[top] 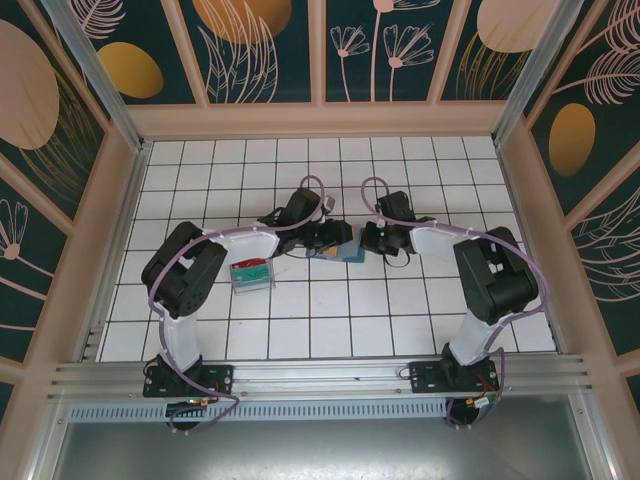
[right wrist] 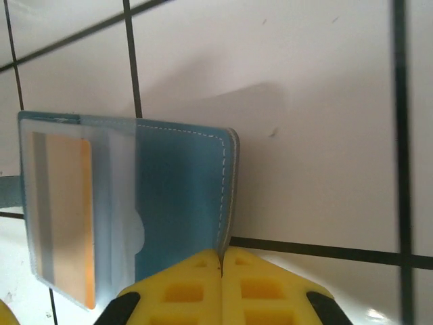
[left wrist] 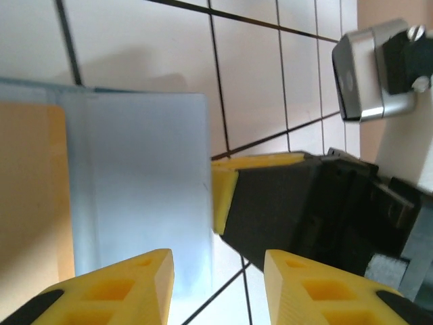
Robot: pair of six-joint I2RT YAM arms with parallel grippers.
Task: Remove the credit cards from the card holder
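Card holder: the teal soft rectangular card holder [right wrist: 183,189] lies flat on the white tiled desk [top: 300,320], about the middle, between the two hands.
Credit card: a yellow-orange thin plastic card [right wrist: 64,210] sits inside the holder's clear pocket, at the end far from the right hand. It is not yet drawn out.
Right hand: the right hand [right wrist: 222,261] has its yellow fingers pressed together at the stitched edge of the card holder. It seems to pinch that edge, though the contact itself is partly hidden. I judge this is to anchor the sleeve so it does not slide when the card is pulled.
Left hand: the left hand [left wrist: 216,257] hovers at the holder's edge with its fingers apart and nothing between them, probably lining up to take the card.
Opposed placing: the hands meet from left and right, so one can hold and the other can pull.
Tray: a clear plastic tray with red and green contents [top: 251,273] stands to the left and nearer, apart from the work.
Risk: the pocket is soft, so the card may drag the sleeve along.
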